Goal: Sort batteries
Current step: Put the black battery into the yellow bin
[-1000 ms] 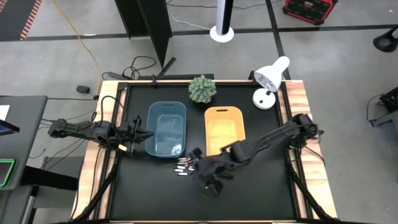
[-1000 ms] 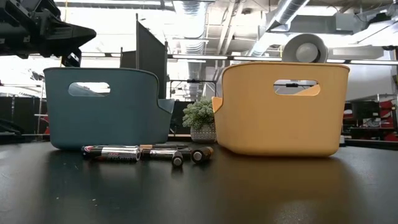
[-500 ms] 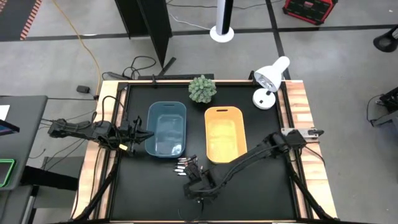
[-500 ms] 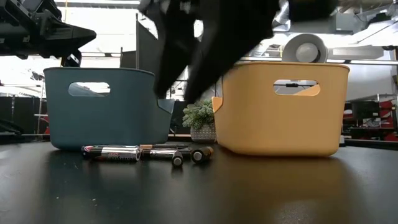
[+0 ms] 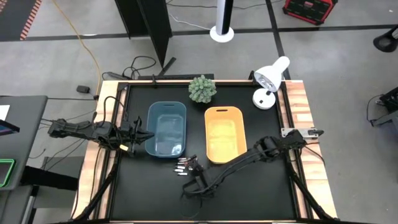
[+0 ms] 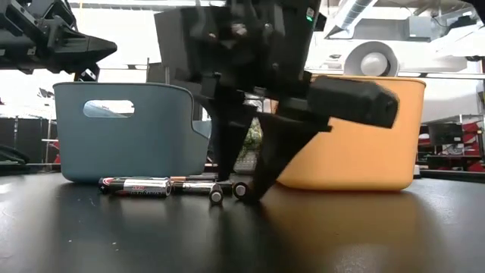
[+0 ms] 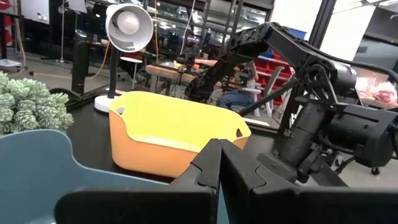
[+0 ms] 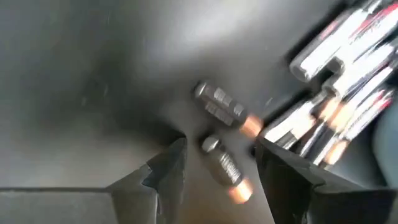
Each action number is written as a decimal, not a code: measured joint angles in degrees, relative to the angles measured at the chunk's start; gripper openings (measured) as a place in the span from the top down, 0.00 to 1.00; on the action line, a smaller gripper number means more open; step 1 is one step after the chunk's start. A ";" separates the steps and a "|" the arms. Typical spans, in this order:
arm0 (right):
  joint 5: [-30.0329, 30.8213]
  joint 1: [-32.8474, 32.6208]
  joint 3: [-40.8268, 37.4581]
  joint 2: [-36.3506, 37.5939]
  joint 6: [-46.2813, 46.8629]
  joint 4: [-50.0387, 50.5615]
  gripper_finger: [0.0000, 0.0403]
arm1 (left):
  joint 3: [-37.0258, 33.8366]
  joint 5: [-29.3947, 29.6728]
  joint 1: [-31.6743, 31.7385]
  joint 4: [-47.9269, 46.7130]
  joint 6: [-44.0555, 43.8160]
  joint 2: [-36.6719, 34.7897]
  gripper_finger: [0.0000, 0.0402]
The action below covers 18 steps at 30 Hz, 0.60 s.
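Several small batteries (image 5: 184, 165) lie in a loose bunch on the black table in front of the gap between the two bins. In the low view they rest on their sides (image 6: 138, 186). My right gripper (image 6: 236, 194) points down at the bunch's right end, open. In its wrist view its fingers (image 8: 166, 169) stand on either side of one dark, copper-tipped battery (image 8: 225, 169) without touching it. A second one (image 8: 221, 106) lies just beyond it. My left gripper (image 7: 219, 157) is shut and waits at the blue bin's left rim (image 5: 142, 133).
A blue bin (image 5: 166, 127) and a yellow bin (image 5: 224, 134) stand side by side behind the batteries. A small potted plant (image 5: 202, 89) and a white desk lamp (image 5: 270, 78) stand at the far edge. Bare black table lies in front of the batteries.
My right gripper has swung toward the table's left and near edge and come down from above. It was out of the low view a second ago; its open fingers now reach table level around a battery. The batteries have stayed where they were.
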State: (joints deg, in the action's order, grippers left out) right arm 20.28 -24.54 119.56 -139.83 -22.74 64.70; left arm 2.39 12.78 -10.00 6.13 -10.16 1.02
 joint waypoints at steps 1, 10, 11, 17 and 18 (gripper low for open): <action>-0.03 0.19 -0.02 0.00 0.35 -0.07 0.48 | 0.00 -0.03 0.00 -0.30 -0.03 0.00 1.00; -1.60 2.42 -0.08 0.11 1.20 3.34 0.48 | 0.00 -0.04 0.00 -1.22 -0.18 0.00 1.00; -2.30 2.72 -0.07 0.11 1.41 3.46 0.48 | 0.00 -0.07 0.00 -1.22 -0.17 0.00 1.00; -4.23 3.70 -0.05 0.11 1.44 3.16 0.50 | 0.00 -0.04 0.00 -1.27 -0.18 0.00 1.00; -4.58 3.74 -0.05 0.11 1.39 3.17 0.51 | 0.00 -0.04 0.00 -1.24 -0.19 0.00 1.00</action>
State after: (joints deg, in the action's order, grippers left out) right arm 15.69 -20.81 119.50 -139.72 -21.34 67.88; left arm 2.39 12.73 -10.00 4.89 -10.35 1.02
